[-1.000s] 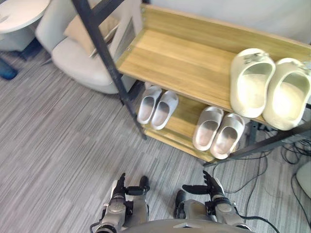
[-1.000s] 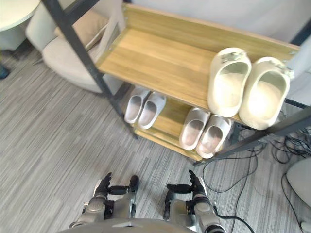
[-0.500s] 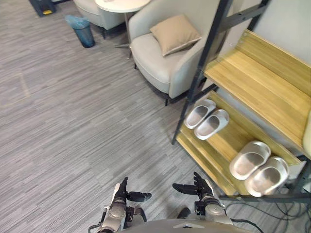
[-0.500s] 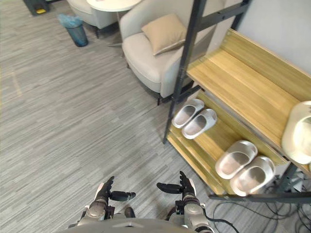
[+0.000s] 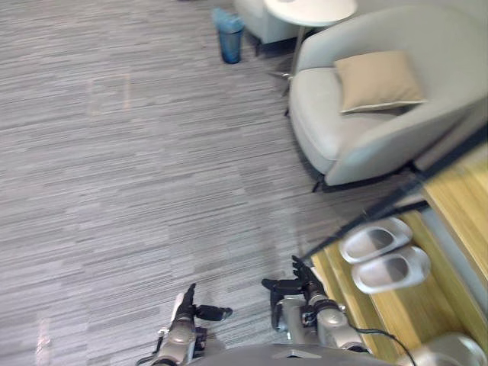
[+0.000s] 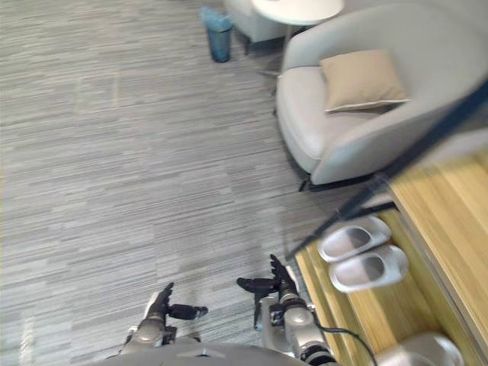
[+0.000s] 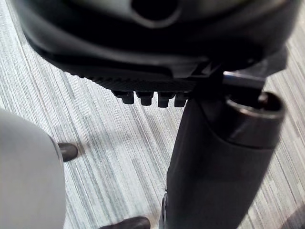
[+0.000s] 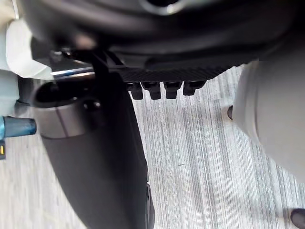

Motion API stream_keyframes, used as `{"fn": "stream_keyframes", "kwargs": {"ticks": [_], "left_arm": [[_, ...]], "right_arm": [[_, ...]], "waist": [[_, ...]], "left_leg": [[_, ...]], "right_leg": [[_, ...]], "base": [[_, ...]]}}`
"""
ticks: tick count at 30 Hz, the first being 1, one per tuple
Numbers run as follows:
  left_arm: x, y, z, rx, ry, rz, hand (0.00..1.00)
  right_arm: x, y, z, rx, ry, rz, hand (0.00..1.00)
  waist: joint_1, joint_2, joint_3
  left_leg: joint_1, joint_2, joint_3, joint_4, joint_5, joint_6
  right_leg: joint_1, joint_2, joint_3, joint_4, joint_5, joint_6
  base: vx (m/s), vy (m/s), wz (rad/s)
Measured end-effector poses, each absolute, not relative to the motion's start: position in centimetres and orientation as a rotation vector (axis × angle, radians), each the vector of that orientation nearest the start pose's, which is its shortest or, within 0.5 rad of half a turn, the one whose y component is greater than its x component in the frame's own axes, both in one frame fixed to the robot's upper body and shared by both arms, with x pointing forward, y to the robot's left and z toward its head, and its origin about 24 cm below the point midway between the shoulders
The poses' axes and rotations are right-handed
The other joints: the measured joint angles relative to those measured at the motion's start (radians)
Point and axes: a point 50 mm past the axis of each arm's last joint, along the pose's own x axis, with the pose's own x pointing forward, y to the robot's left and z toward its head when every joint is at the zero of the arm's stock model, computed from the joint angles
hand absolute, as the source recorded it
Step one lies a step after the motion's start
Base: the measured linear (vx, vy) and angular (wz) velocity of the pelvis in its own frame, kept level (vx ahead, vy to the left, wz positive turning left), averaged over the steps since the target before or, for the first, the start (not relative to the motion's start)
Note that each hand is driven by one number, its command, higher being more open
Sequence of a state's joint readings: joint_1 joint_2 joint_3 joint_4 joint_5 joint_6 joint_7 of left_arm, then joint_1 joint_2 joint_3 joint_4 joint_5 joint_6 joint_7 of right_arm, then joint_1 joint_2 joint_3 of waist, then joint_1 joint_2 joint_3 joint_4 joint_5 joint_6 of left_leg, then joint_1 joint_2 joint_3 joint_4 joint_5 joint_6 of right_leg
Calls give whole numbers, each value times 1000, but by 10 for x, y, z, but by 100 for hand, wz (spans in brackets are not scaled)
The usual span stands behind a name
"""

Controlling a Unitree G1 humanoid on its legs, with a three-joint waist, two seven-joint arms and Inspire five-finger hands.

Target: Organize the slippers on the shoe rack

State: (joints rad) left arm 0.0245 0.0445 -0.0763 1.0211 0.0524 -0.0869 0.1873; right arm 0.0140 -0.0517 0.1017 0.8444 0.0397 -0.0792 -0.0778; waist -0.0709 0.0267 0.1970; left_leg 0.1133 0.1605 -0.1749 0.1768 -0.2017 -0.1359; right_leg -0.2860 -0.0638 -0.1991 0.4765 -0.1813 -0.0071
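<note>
The shoe rack is seen just right of the right hand, with a pair of slippers set side by side on its low shelf, seemingly already tidied. Both that hand and the left hand are held low, fingers straight and empty, probably because nothing is being carried. The slippers lie ahead-right of the right hand, untouched.

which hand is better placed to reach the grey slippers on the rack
Right: the open right hand hangs beside the wooden shoe rack holding the pale grey slippers; the left hand is farther off.
</note>
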Motion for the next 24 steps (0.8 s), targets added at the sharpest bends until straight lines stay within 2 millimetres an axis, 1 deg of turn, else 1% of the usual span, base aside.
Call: {"fn": "stream_keyframes", "kwargs": {"ticks": [1, 2, 3, 4, 5, 6, 7, 8, 9, 10, 11, 12, 13, 14, 15, 16, 17, 18, 19, 20, 21, 22, 23, 24], "left_arm": [[132, 164, -150, 192, 941, 110, 100], [134, 162, -149, 167, 935, 127, 100], [139, 160, -146, 128, 914, 159, 100], [142, 160, -144, 112, 897, 175, 100], [145, 161, -142, 109, 883, 184, 100], [148, 162, -141, 106, 874, 189, 100], [149, 162, -140, 105, 867, 189, 100], [152, 162, -139, 106, 855, 189, 100], [155, 162, -137, 107, 844, 188, 100], [158, 162, -136, 110, 834, 185, 100], [161, 161, -135, 120, 822, 170, 100], [165, 170, -131, 147, 795, 174, 100], [166, 172, -130, 154, 786, 175, 100], [165, 177, -130, 171, 786, 177, 100], [162, 183, -131, 181, 807, 187, 100], [161, 186, -132, 187, 814, 192, 100], [152, 192, -135, 195, 836, 209, 100], [149, 194, -136, 199, 842, 211, 100], [144, 197, -137, 206, 856, 213, 100], [141, 197, -138, 206, 866, 214, 100], [141, 197, -138, 210, 867, 215, 100], [138, 200, -140, 220, 881, 217, 100], [132, 199, -144, 228, 921, 210, 100], [131, 198, -145, 229, 926, 205, 100]], "right_arm": [[166, -156, -128, -83, 786, -23, 100], [163, -158, -129, -88, 798, -27, 100], [158, -159, -131, -88, 811, -31, 100], [155, -158, -132, -90, 818, -30, 100], [153, -156, -133, -87, 824, -29, 100], [151, -155, -134, -81, 831, -31, 100], [151, -154, -134, -80, 831, -33, 100], [150, -155, -134, -81, 832, -37, 100], [150, -155, -134, -83, 832, -40, 100], [150, -156, -134, -84, 833, -42, 100], [146, -159, -135, -90, 843, -47, 100], [143, -154, -139, -80, 868, -41, 100], [141, -151, -139, -73, 871, -40, 100], [141, -146, -140, -62, 878, -35, 100], [141, -141, -140, -48, 880, -27, 100], [141, -139, -140, -44, 878, -25, 100], [143, -134, -139, -46, 872, -5, 100], [143, -133, -139, -52, 872, 1, 100], [143, -134, -139, -73, 871, 14, 100], [143, -136, -139, -94, 869, 19, 100], [142, -137, -139, -99, 869, 20, 100], [147, -137, -137, -111, 850, 27, 100], [155, -140, -130, -127, 802, 32, 100], [158, -142, -128, -131, 784, 32, 100]], "waist": [[-2, 0, 0], [-6, -3, 1], [4, -6, 3], [14, -7, 4], [23, -8, 6], [30, -15, 9], [33, -26, 12], [39, -29, 12], [38, -32, 14], [39, -33, 15], [40, -25, 12], [59, -75, -2], [61, -88, -7], [66, -110, -10], [65, -123, -12], [65, -123, -11], [65, -119, -13], [64, -120, -13], [63, -122, -13], [53, -114, -10], [50, -114, -11], [44, -108, 0], [26, -79, 21], [18, -69, 26]], "left_leg": [[-16, 4, -4, 40, 10, -22], [-74, 9, 9, 177, 26, -55], [-169, 31, 68, 389, 54, -81], [-212, 58, 124, 500, 45, -67], [-254, 89, 204, 598, 17, -41], [-285, 106, 299, 632, -24, -21], [-306, 107, 351, 619, -41, 2], [-339, 102, 417, 560, -51, 20], [-379, 82, 458, 468, -46, 32], [-401, 66, 482, 404, -31, 50], [-446, 21, 523, 238, 102, 127], [-431, -33, 523, 210, 127, 169], [-426, -53, 517, 181, 128, 169], [-416, -80, 494, 159, 129, 167], [-404, -98, 491, 164, 119, 176], [-395, -100, 493, 170, 110, 181], [-350, -110, 493, 175, 69, 190], [-331, -116, 490, 171, 57, 191], [-282, -133, 469, 145, 32, 190], [-230, -134, 420, 101, 15, 182], [-210, -135, 403, 82, 11, 174], [-162, -134, 368, 50, 5, 170], [-56, -100, 316, -17, 9, 163], [-36, -85, 307, -24, 10, 162]], "right_leg": [[25, 1, -15, -13, -7, -10], [85, 7, -41, -69, -14, -16], [173, 22, -60, -157, -16, -19], [221, 36, -66, -202, -16, -20], [275, 43, -78, -243, -17, -22], [336, 40, -93, -283, -17, -22], [368, 35, -103, -306, -17, -22], [404, 27, -122, -333, -17, -19], [429, 18, -148, -351, -21, -3], [440, 14, -164, -358, -26, 10], [466, 18, -197, -359, -47, 49], [476, -16, -206, -357, -62, 72], [473, -24, -206, -352, -55, 73], [483, -36, -200, -351, -37, 81], [506, -42, -197, -343, -10, 101], [513, -43, -195, -326, 1, 113], [497, -58, -179, -185, 16, 128], [485, -69, -176, -114, 21, 130], [423, -106, -172, 93, 71, 89], [337, -129, -138, 298, 192, 44], [298, -123, -101, 374, 176, 43], [213, -89, -27, 495, 38, 26], [93, -12, 44, 523, -93, -1], [60, 7, 55, 491, -114, -2]], "base": [[340, -215, 92], [345, -192, 93], [569, -302, 81], [468, -234, 48], [447, -172, 27], [292, -80, 28], [369, -63, 34], [360, -13, 41], [366, 17, 46], [371, 70, 71], [427, 79, 88], [559, 87, 94], [509, 59, 92], [512, 62, 87], [503, 63, 81], [494, 69, 78], [390, 64, 60], [396, 85, 84], [602, 91, 93], [602, 39, 97], [616, -66, 93], [653, -217, 105], [555, -183, 102], [561, -233, 105]]}}
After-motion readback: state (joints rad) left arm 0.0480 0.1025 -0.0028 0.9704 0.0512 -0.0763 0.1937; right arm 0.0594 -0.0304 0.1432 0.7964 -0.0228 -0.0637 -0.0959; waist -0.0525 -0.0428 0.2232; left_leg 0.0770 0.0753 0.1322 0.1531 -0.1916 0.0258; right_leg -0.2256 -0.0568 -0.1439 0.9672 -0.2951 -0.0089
